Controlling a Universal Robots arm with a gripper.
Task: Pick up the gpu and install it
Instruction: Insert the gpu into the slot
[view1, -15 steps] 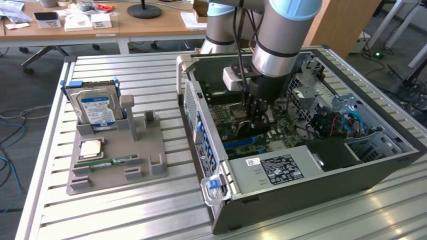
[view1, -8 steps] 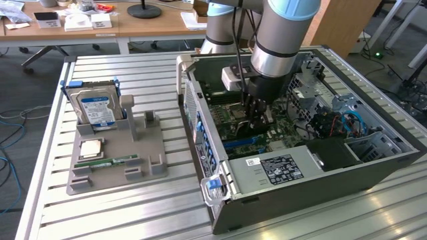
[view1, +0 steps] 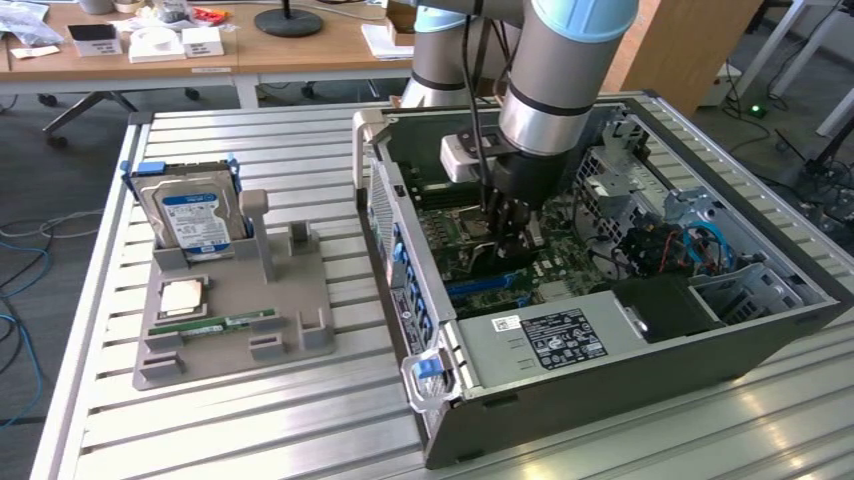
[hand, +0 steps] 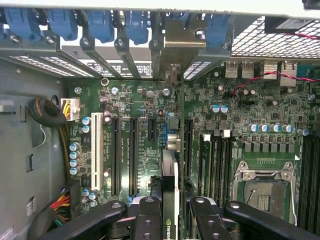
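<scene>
The gpu (hand: 170, 170) stands on edge between my fingers (hand: 149, 217), its pale metal end bracket (hand: 178, 37) up against the case's rear slot openings. My gripper (hand: 170, 215) is opening around the card's top edge. The card runs along a slot line on the green motherboard (hand: 145, 100); whether it is seated I cannot tell. In the exterior view my gripper (view1: 511, 235) reaches straight down into the open computer case (view1: 587, 390), low over the board.
Black expansion slots (hand: 116, 155) and a white slot (hand: 96, 150) lie beside the card, with the CPU socket (hand: 262, 192) on its other side. A cable bundle (hand: 50, 112) hugs the case wall. On the exterior view's left, a grey holder (view1: 227, 300) carries a hard drive (view1: 194, 215) and RAM stick (view1: 214, 325).
</scene>
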